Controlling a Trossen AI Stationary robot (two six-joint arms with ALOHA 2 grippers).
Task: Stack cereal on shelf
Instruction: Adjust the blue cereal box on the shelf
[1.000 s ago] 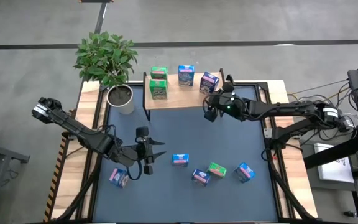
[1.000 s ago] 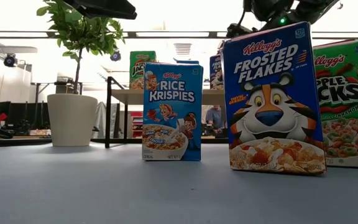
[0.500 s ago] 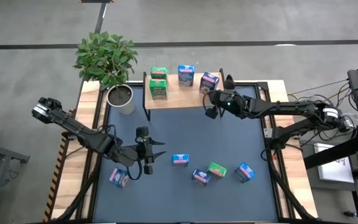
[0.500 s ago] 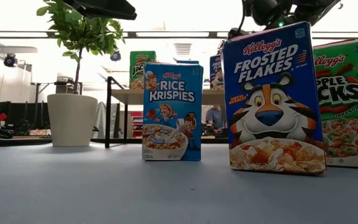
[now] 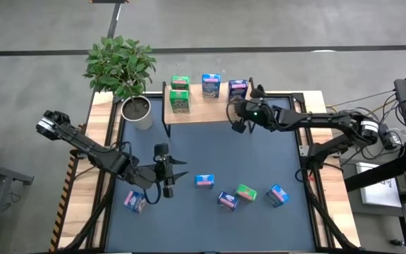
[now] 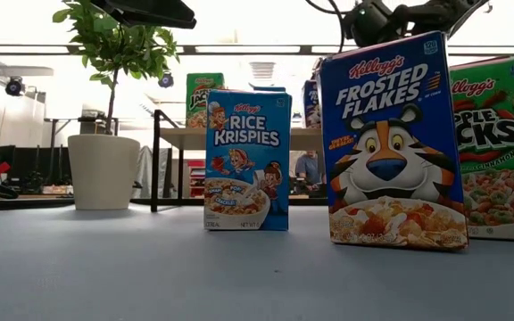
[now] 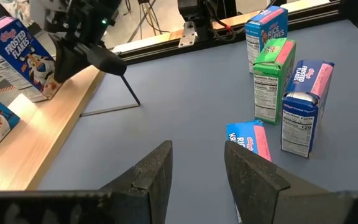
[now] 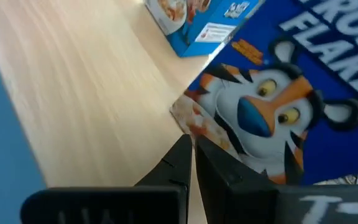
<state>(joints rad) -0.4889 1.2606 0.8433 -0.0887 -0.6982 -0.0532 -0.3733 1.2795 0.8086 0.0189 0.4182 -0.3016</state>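
Shelf (image 5: 210,107): four boxes (tabletop (image 5: 210,152): five).

Nine cereal boxes show from above: four on the shelf (image 5: 201,111), two green (image 5: 179,83) (image 5: 180,101) and two blue (image 5: 211,85) (image 5: 237,89); five on the worktop (image 5: 210,152), one green (image 5: 246,191) and four blue (image 5: 204,181) (image 5: 227,200) (image 5: 278,195) (image 5: 134,202). One potted plant (image 5: 122,67). Two arms.

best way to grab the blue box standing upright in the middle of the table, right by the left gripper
The blue box stands upright on the tabletop, apart from the other boxes. Come straight down with the open left gripper and pinch its two long side edges, which seem narrow enough to fit between the fingers.
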